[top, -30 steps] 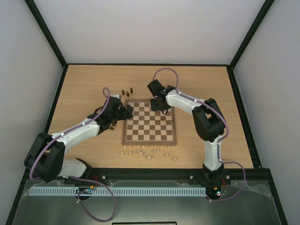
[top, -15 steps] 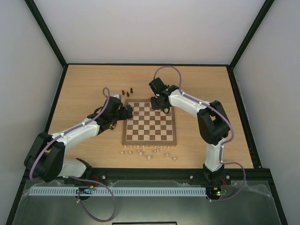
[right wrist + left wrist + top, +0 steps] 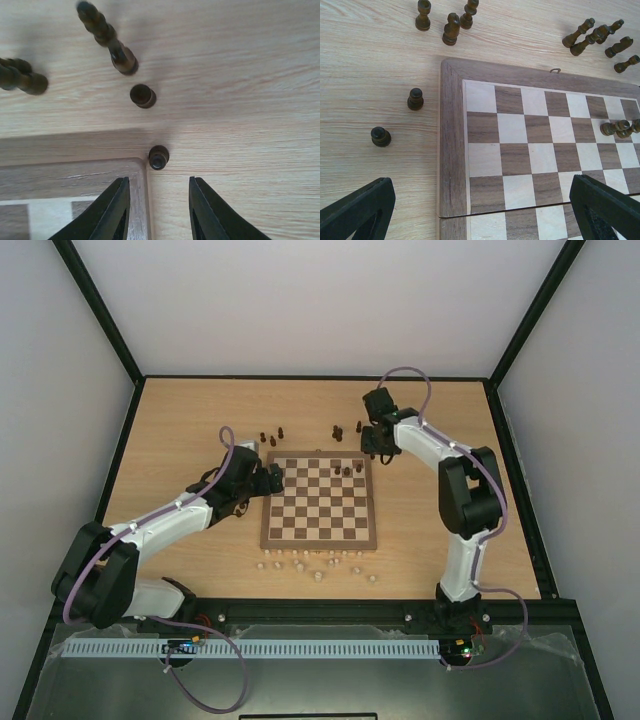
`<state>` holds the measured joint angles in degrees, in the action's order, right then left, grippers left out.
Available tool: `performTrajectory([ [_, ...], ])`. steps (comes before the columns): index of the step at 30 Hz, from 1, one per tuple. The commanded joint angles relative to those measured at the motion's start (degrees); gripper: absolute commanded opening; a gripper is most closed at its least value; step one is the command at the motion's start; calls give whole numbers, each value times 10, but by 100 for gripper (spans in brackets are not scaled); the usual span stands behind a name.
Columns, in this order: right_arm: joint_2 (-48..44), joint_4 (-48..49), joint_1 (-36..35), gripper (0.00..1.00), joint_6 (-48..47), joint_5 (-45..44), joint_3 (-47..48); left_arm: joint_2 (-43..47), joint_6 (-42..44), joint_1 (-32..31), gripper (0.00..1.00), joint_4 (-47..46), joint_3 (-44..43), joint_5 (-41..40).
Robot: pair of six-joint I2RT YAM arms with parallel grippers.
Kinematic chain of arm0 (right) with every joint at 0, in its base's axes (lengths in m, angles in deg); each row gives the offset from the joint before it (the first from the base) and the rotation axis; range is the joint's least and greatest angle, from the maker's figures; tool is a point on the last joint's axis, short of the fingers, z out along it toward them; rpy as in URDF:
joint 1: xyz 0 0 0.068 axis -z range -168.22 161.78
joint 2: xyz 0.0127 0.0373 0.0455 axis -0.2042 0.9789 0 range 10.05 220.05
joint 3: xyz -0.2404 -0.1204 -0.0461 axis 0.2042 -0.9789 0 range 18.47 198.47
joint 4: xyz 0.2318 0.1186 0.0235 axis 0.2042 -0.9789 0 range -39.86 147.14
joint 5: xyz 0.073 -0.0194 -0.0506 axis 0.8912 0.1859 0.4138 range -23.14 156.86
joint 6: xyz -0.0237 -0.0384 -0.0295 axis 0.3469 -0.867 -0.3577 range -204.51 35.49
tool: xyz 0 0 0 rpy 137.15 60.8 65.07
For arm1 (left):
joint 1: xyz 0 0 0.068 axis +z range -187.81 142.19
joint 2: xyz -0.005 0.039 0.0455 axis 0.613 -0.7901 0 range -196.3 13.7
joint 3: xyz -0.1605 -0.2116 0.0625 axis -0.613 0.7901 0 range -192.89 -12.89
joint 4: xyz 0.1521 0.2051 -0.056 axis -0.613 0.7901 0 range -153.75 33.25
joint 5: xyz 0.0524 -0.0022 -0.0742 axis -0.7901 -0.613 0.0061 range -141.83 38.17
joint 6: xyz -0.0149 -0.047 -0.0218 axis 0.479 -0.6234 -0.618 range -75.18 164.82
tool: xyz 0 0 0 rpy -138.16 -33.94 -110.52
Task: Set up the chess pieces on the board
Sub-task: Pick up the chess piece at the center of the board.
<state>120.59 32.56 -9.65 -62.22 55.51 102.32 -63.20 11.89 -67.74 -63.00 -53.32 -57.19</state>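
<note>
On the pale wooden table, most tiny dark brown wooden chess pieces sit beyond the brown-and-cream checkered board, so the right gripper, fingers parted and empty, hovers over a pawn beside its corner, likely to grasp it, while the left gripper hangs wide open.

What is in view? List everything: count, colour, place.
board: one, brown and cream checks, table centre
dark pieces: brown; three on the board's far right; ten or more on the table beyond its far edge and left side
pale pieces: a dozen or so, beige, table at board's near edge
table: one, light wood
left fingers: two, black, open, at board's far left corner
right fingers: two, black, open, by board's far right corner
</note>
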Motion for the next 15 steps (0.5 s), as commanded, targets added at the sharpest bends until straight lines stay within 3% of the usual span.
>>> performTrajectory([
  [1, 33, -7, 2, 33, -1, 8, 7, 4, 5, 3, 99, -2, 6, -1],
  [11, 81, -14, 8, 32, 1, -8, 50, 3, 6, 3, 99, -3, 5, 2],
  [15, 87, -16, 11, 27, 2, -13, 49, 5, 7, 4, 99, -3, 6, 2],
])
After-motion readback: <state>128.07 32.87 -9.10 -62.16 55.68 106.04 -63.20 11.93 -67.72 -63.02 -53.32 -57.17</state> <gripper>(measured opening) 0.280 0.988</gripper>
